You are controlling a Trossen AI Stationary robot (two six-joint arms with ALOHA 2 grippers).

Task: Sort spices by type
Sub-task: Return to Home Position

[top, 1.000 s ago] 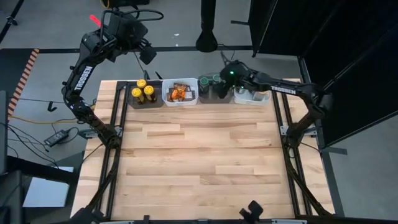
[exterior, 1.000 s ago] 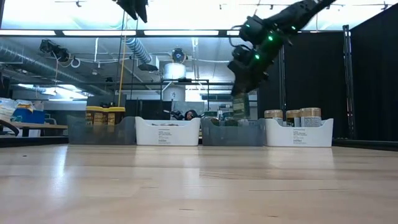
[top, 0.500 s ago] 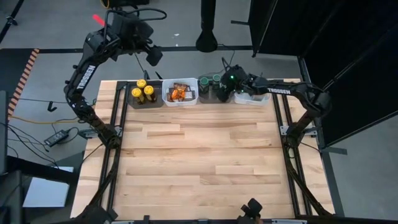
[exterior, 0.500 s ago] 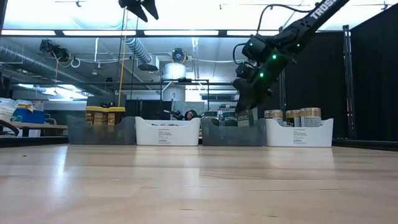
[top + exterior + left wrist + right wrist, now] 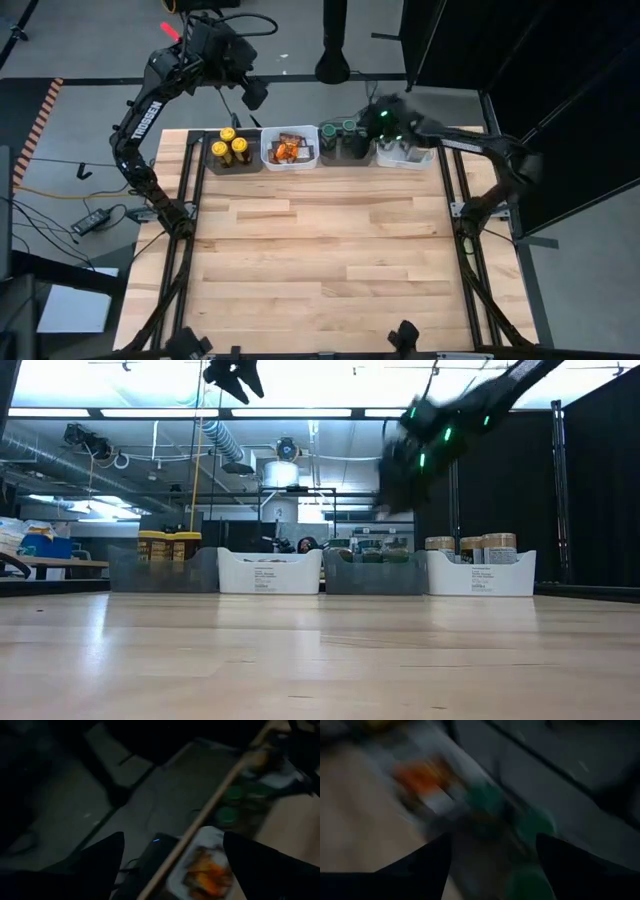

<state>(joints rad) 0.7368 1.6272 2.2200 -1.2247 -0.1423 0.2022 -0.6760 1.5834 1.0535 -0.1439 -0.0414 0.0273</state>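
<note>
- Right tool [image 5: 376, 112] lifted since earlier, above green jars [image 5: 347, 127] right of white bin [image 5: 290, 166]; fingers wide.
- Left tool [image 5: 256, 96] held behind white bin, wide.
- Orange packets [image 5: 288, 150] inside it, yellow jars [image 5: 231, 147] left; bench [image 5: 320, 260] far edge.

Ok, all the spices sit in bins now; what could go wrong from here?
The right gripper, open, hangs above the green-lid jars in the dark bin; a low sweep could clip a jar or the rim. The bins line the far edge of the table, so a knock might push one off. The left gripper is raised behind the table, out of the way.
</note>
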